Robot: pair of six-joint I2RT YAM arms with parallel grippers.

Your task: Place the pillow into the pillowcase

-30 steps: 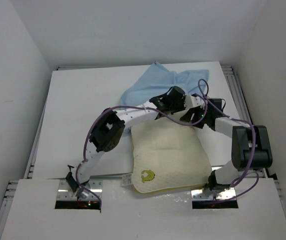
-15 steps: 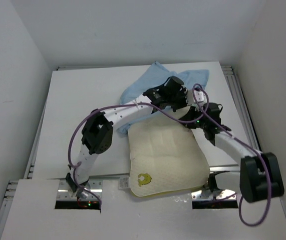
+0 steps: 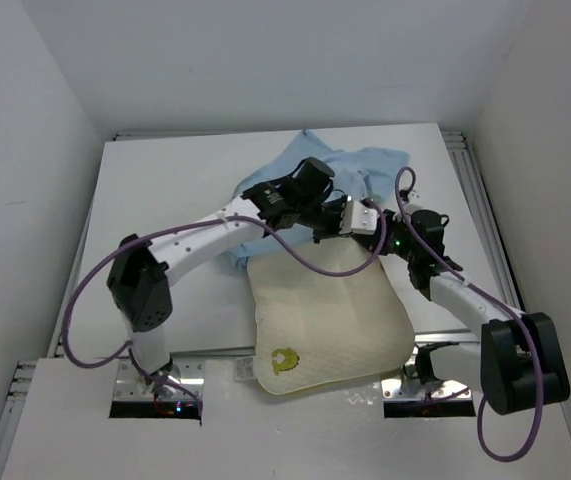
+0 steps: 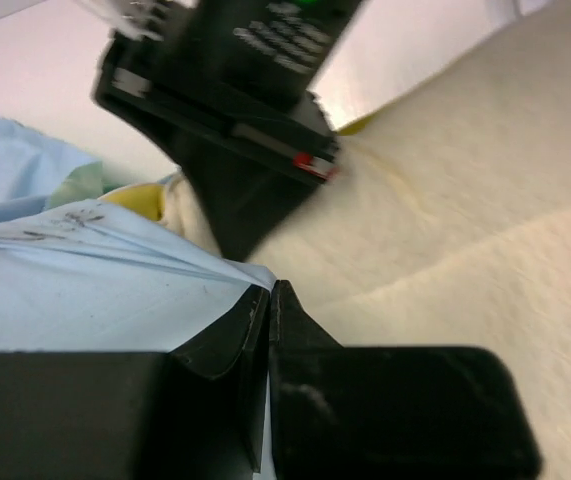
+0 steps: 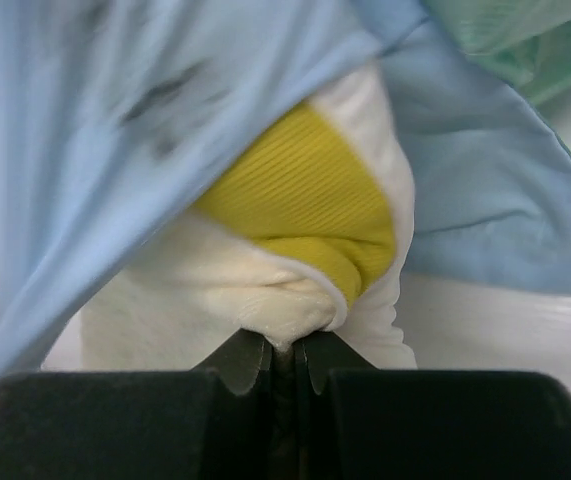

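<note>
The cream pillow (image 3: 325, 320) lies at mid-table, its yellow-green mark (image 3: 285, 358) near the front-left corner. The light-blue pillowcase (image 3: 365, 165) lies bunched behind it, its edge over the pillow's far end. My left gripper (image 3: 330, 212) is shut on the pillowcase's blue edge (image 4: 115, 300); the pillow (image 4: 485, 180) is beside it. My right gripper (image 3: 350, 222) faces it and is shut on the pillow's far corner (image 5: 215, 290), by the yellow seam (image 5: 305, 190). Blue cloth (image 5: 115, 130) drapes over that corner; a green face (image 5: 525, 40) shows behind.
The white table (image 3: 165, 200) is boxed in by white walls on three sides, with metal rails (image 3: 485, 200) along its right and left edges. The pillow's near end overhangs onto the front shelf (image 3: 295, 430) between the arm bases. The right gripper's black body (image 4: 235, 90) shows close ahead in the left wrist view.
Both grippers have risen. The left arm has stretched out, drawing the pillowcase edge over the pillow's far end. The pillow has slid slightly left.
</note>
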